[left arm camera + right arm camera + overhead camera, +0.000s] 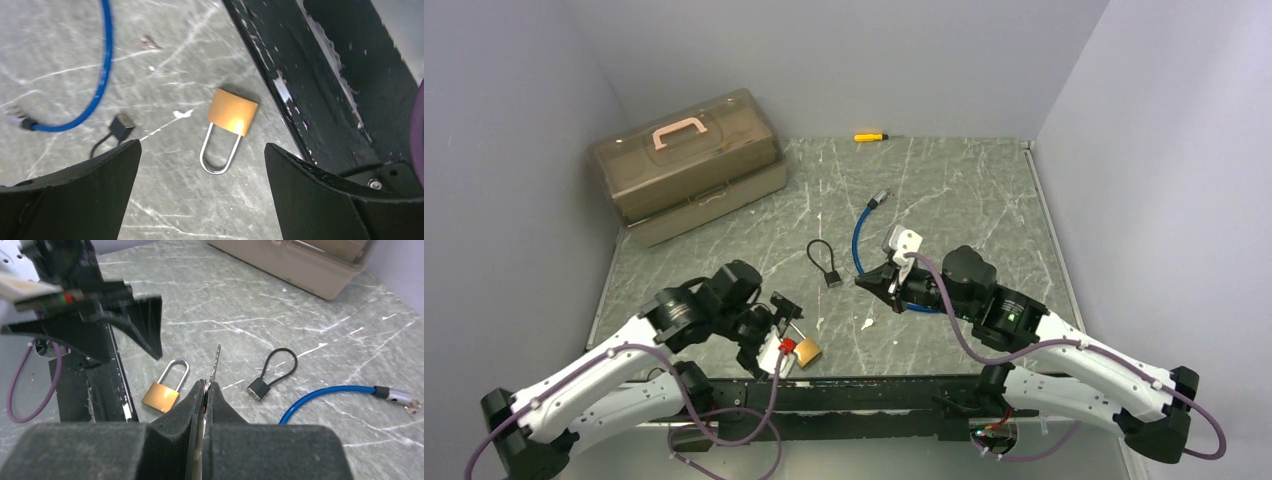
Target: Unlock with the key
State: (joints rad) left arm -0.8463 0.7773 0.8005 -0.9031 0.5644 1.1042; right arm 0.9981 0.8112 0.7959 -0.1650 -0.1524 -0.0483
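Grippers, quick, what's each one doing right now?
Left gripper: open, holding nothing, poised over the padlock.
Right gripper: shut on the key.

The bench (964,200) carries one brass padlock (232,111), one key (216,362), one black cable loop (822,258), one blue cable (860,240), one tan lidded toolbox (689,165) and one small yellow-handled tool (869,136).

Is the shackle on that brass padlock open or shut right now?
Shut: both legs of the shackle run into the body of the padlock, as both wrist views show.
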